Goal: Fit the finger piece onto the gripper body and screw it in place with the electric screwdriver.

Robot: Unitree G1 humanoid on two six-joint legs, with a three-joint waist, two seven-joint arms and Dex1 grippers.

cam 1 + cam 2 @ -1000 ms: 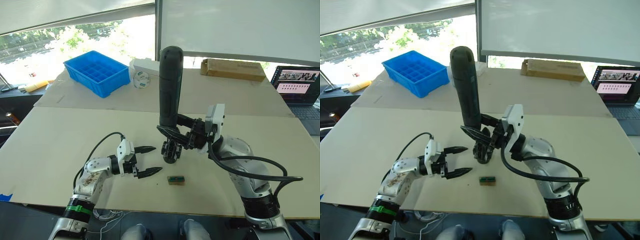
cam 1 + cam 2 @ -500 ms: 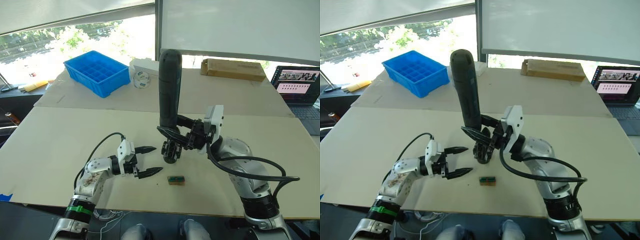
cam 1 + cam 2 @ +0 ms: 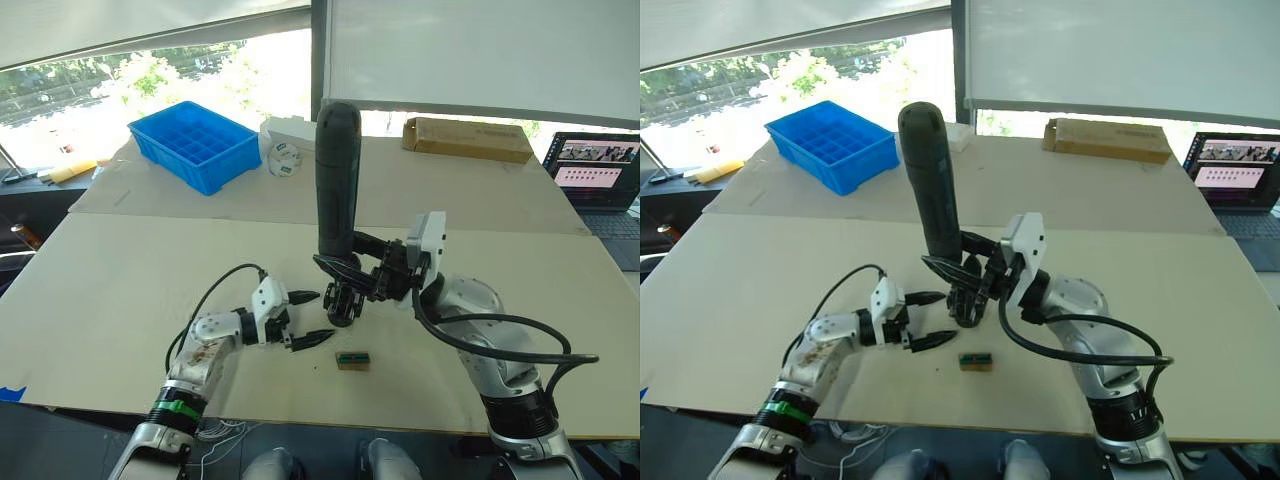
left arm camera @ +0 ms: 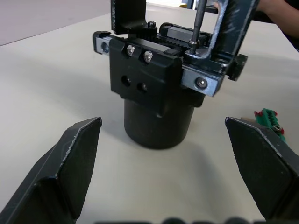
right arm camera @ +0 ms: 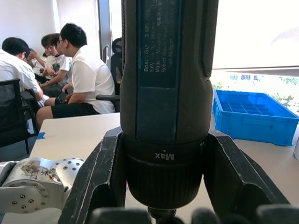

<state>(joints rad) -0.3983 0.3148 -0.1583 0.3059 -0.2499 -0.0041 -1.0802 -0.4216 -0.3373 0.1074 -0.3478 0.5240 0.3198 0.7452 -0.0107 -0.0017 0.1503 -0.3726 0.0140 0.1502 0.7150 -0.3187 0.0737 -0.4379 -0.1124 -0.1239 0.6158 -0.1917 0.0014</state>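
Screwdriver [image 3: 337,175] stands straight up near the middle of the table [image 3: 100,290], held tight in the right gripper [image 3: 345,268]. Its thin bit rests on a screw on top of the gripper body [image 4: 156,88], which sits on the table just below. This looks like the screwing step. The left gripper [image 3: 310,317] is moving in toward the body from the left, jaws wide apart and holding nothing. Next, it should probably steady the body.

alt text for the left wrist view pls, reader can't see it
The gripper body, a black block on a round base, stands on a pale table between the left gripper's two open fingers. The electric screwdriver's thin metal bit comes down onto its top. A small green block lies beside it.
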